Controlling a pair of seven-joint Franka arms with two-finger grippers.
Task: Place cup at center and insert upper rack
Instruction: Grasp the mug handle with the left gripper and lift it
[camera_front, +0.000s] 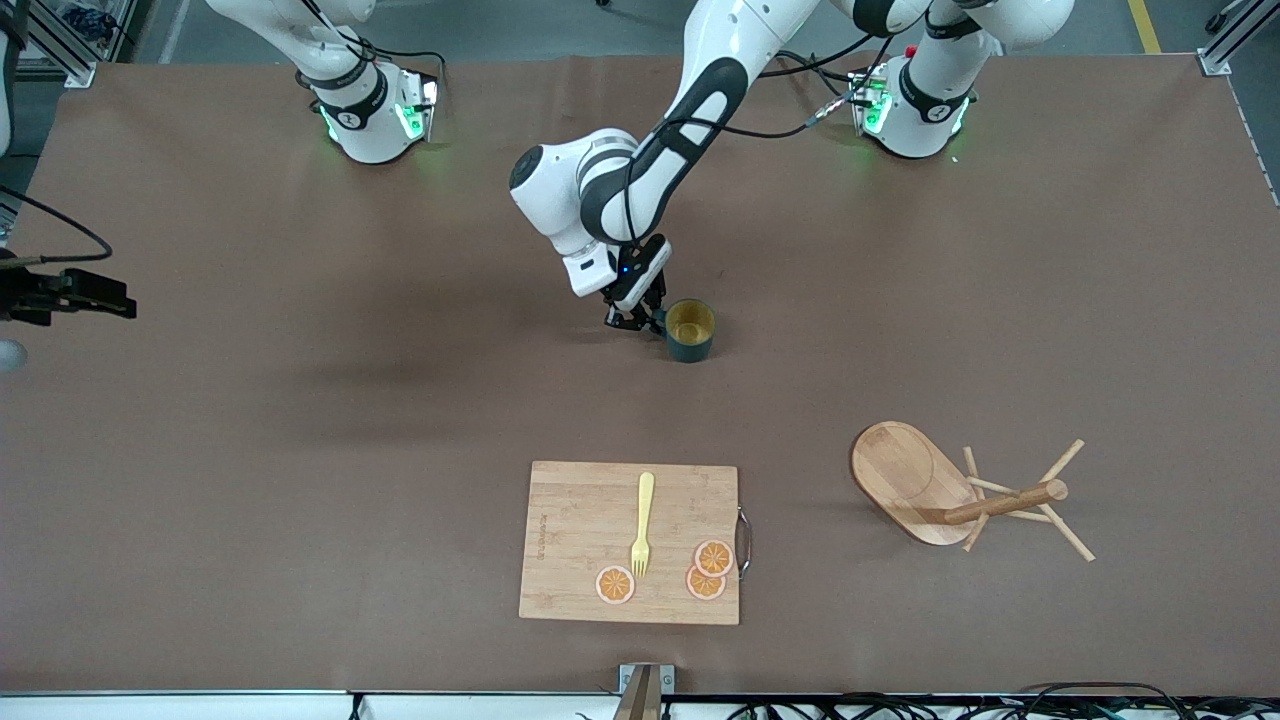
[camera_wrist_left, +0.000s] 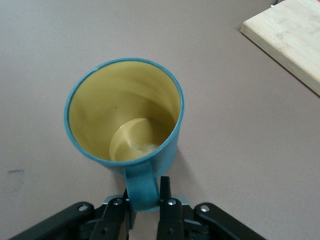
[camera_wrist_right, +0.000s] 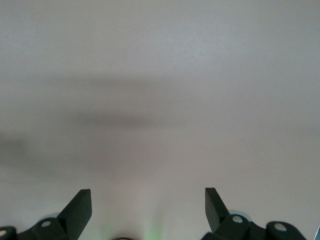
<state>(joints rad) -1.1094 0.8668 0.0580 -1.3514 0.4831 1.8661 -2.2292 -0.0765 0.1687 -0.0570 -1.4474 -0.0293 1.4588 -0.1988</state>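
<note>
**Left arm holding the mug by its handle near mid-table**

The left gripper (camera_front: 634, 318) is sitting low at the middle of the brown table (camera_front: 300, 400), its fingers (camera_wrist_left: 165, 200) pinched nearly together on the loop handle of the small dark teal mug with the mustard-yellow inside (camera_front: 690, 330). The mug is standing upright with its mouth facing up, farther from the front camera than the rectangular bamboo cutting board (camera_front: 570, 520), which is carrying a yellow fork (camera_front: 643, 523) and three orange slices (camera_front: 706, 570).

The light wooden mug tree with an oval base and slanted pegs (camera_front: 905, 475) is standing upright on its base, well apart from the mug.

The right gripper (camera_wrist_right: 148, 205) is waiting over bare table with its fingers spread wide and holding nothing.

A likely risk is the mug swinging or tipping, since a grip on the thin handle alone leaves the body free to pivot. The tree's pegs could also snag when the mug is hung.

The handle's lower part is hidden by the fingers, and any lettering on the mug cannot be made out.
</note>
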